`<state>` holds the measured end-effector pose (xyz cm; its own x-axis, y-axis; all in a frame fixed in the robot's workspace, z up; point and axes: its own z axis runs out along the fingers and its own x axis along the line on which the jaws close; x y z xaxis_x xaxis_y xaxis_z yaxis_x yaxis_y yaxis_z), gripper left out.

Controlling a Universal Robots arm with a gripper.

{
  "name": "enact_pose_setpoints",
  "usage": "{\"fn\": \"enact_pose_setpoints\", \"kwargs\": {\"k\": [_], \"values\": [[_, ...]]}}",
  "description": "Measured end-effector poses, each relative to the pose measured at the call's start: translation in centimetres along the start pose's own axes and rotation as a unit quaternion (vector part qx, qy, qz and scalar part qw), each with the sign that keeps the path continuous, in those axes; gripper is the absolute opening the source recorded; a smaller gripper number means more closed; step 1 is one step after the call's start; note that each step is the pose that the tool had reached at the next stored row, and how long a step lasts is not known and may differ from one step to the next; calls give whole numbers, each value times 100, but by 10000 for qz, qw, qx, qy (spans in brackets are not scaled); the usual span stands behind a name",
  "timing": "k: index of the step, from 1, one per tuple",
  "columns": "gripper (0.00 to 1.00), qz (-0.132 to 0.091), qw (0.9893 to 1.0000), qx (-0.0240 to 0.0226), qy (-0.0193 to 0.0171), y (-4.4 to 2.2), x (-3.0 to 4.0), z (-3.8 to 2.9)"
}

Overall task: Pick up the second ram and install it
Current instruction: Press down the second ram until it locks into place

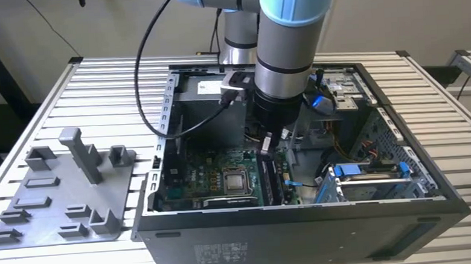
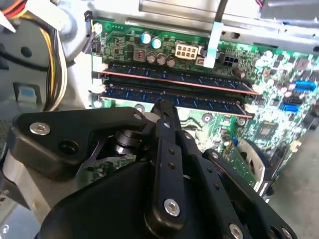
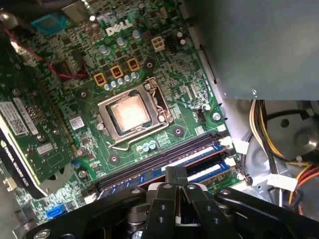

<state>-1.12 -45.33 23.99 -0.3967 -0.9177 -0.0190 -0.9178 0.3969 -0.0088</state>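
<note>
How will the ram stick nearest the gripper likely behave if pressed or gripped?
The second ram looks thin, flat and board-like, so it is probably stiff and light, though sideways bending might snap it. It stands on edge in a socket of the motherboard, so it should not tip or roll. Its exposed chips suggest fragility; off-centre pressure from the gripper seems risky.

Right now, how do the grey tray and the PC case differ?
Colour: the grey tray is pale grey, while the PC case is black.
Shape: the tray is a low flat plate with upright blocks, whereas the case is a tall box, open on top.
Contents: the tray's blocks look unoccupied. The case holds a green motherboard, with the gripper down inside it.
Both rest on the slatted table, with the tray on the exterior view's left.
</note>
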Motion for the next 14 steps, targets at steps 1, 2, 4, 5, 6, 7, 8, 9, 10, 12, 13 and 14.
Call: {"fn": "enact_pose_setpoints", "kwargs": {"k": [1, 2, 4, 5, 6, 7, 8, 9, 10, 12, 13, 14], "values": [[11, -96, 10000, -2, -1, 0, 0, 2], [11, -185, 9998, -4, -2, 0, 0, 3], [11, -368, 9993, -7, -3, 0, 0, 6], [11, -460, 9989, -9, -4, 0, 0, 9], [11, -548, 9985, -11, -5, 0, 0, 10], [11, -637, 9980, -12, -6, 0, 0, 12], [11, -730, 9973, -14, -7, 0, 0, 14], [11, -819, 9966, -16, -7, 0, 0, 16], [11, -909, 9959, -17, -8, 0, 0, 18], [11, -1088, 9941, -21, -9, 0, 0, 21], [11, -1183, 9930, -23, -11, 0, 0, 23], [11, -1274, 9918, -24, -12, 0, 0, 25]]}}
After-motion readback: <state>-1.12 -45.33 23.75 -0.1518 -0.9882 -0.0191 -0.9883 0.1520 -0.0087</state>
